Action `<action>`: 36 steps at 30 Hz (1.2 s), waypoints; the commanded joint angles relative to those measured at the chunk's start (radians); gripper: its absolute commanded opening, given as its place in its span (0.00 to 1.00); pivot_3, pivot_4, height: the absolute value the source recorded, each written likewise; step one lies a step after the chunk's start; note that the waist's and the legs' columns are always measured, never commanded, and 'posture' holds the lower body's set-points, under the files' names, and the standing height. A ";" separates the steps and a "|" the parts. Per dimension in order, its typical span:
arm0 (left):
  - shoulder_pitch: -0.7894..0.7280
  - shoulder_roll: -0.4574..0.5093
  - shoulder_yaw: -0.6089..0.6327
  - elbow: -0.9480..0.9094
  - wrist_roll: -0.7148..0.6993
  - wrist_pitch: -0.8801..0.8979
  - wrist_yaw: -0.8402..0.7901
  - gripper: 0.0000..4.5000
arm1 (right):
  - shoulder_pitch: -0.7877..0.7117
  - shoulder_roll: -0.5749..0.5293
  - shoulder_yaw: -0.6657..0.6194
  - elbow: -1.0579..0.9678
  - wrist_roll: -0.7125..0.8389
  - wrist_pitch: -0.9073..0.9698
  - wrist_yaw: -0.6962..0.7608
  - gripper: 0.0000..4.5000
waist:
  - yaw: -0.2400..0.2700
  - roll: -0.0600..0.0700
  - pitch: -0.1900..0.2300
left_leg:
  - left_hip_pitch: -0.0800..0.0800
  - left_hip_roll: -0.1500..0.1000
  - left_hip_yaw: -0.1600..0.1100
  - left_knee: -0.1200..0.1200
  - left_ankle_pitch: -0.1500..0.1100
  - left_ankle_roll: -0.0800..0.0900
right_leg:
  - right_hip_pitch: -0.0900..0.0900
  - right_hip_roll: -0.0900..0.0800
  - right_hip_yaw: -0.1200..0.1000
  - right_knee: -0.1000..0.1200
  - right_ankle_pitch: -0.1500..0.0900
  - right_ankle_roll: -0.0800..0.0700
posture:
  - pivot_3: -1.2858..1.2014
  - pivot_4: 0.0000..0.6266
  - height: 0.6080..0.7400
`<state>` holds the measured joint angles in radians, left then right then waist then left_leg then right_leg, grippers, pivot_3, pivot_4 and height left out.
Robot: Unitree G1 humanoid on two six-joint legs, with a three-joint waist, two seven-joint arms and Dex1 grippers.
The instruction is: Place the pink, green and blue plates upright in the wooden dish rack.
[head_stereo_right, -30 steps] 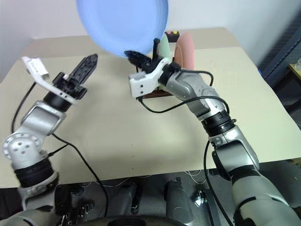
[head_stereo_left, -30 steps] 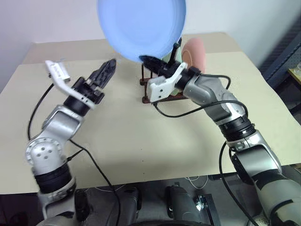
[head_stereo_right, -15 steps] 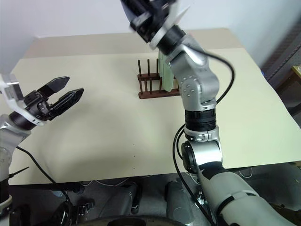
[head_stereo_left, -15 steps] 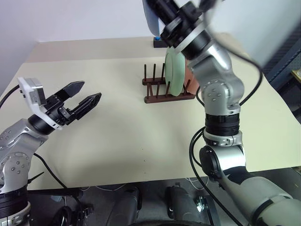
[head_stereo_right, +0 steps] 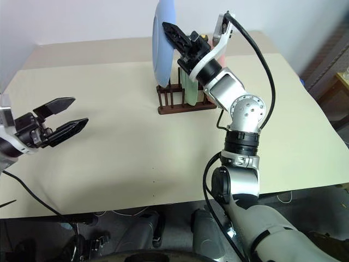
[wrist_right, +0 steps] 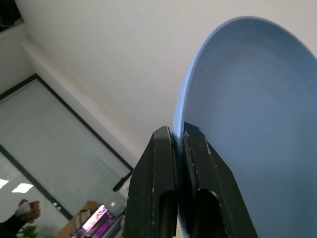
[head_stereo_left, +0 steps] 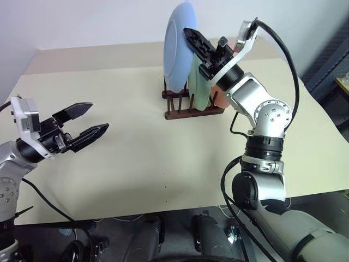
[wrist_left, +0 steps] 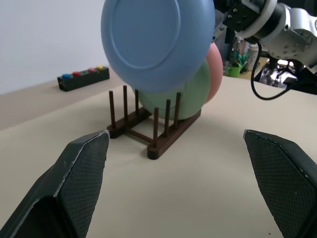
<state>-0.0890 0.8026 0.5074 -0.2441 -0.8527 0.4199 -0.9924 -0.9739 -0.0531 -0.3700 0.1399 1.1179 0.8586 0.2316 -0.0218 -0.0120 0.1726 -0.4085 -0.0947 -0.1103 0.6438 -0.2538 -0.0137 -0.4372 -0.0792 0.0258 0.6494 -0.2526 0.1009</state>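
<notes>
the right gripper (head_stereo_left: 192, 39) pinches the blue plate (head_stereo_left: 177, 46) by its rim – upright over the wooden dish rack (head_stereo_left: 192, 106); left gripper (head_stereo_left: 87, 121) fingers are spread, apart.

Blue plate (wrist_left: 157, 44) upright above the wooden dish rack (wrist_left: 148, 124); green plate (wrist_left: 181, 99) and pink plate (wrist_left: 214, 74) slotted behind. Left fingers (wrist_left: 69, 183) spread wide.

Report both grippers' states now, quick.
Left gripper: open, holding nothing.
Right gripper: shut on the rim of the blue plate, which it holds upright over the wooden dish rack.
</notes>
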 commanded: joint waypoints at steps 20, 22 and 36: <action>-0.063 -0.004 0.017 -0.007 0.067 -0.078 -0.001 0.99 | 0.011 -0.026 0.065 0.019 -0.100 -0.010 0.011 0.00 | 0.001 0.000 0.000 | 0.000 0.000 0.000 0.000 0.000 0.000 | 0.000 0.000 0.000 0.000 0.000 0.000 | 0.52 0.24 1.00; -0.067 -0.004 0.018 -0.003 0.070 -0.083 -0.003 0.99 | 0.007 -0.027 0.066 0.031 -0.106 -0.003 0.007 0.00 | 0.001 0.000 0.000 | 0.000 0.000 0.000 0.000 0.000 0.000 | 0.000 0.000 0.000 0.000 0.000 0.000 | 0.52 0.24 1.00; -0.051 -0.023 0.011 -0.014 0.095 -0.092 0.005 1.00 | -0.010 -0.034 0.063 0.111 -0.136 0.015 0.005 0.34 | 0.001 0.000 0.000 | 0.000 0.000 0.000 0.000 0.000 0.000 | 0.000 0.000 0.000 0.000 0.000 0.000 | 0.52 0.24 1.00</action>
<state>-0.1394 0.7791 0.5046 -0.2422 -0.7632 0.3446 -0.9925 -0.9525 -0.0826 -0.3098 0.2717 0.9818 0.8782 0.2199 -0.0209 -0.0120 0.1726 -0.4085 -0.0947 -0.1102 0.6441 -0.2539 -0.0135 -0.4371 -0.0792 0.0256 0.6493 -0.2525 0.1010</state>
